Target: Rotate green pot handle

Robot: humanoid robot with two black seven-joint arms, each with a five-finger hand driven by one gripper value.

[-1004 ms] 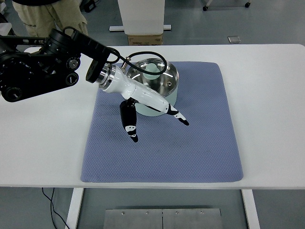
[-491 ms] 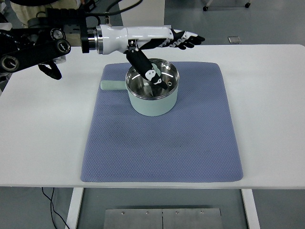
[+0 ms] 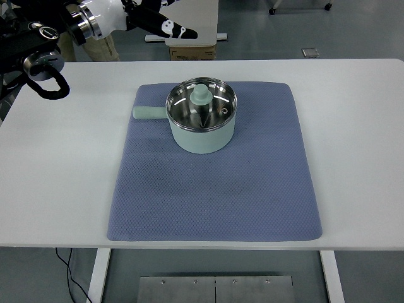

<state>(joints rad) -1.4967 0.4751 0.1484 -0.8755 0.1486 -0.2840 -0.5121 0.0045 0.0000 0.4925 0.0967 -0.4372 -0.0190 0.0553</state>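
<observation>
one arm only is in your view, and nothing is holding the pot. go from big to small: the white table (image 3: 353,158) carries a blue mat (image 3: 252,189) that lies across its middle, and the green pot (image 3: 202,132) stands on the mat's far half, a little left of the mat's centre. its glass lid (image 3: 201,104) sits on top with the knob up. the pot handle (image 3: 148,112) sticks out toward the mat's left edge, lying just inside that edge and roughly parallel to the table's far edge.

your left hand (image 3: 161,22) is up at the far left corner of the picture, above and beyond the table's far edge, well apart from the pot. its fingers (image 3: 180,30) look stretched out, pointing right, with nothing in them. the right hand does not show.

as a judgement: with the hand clear and lifted, the turn looks either finished or not begun; this view alone cannot settle which. if the handle was meant to end pointing left, you have nothing left but to retire the arm.
</observation>
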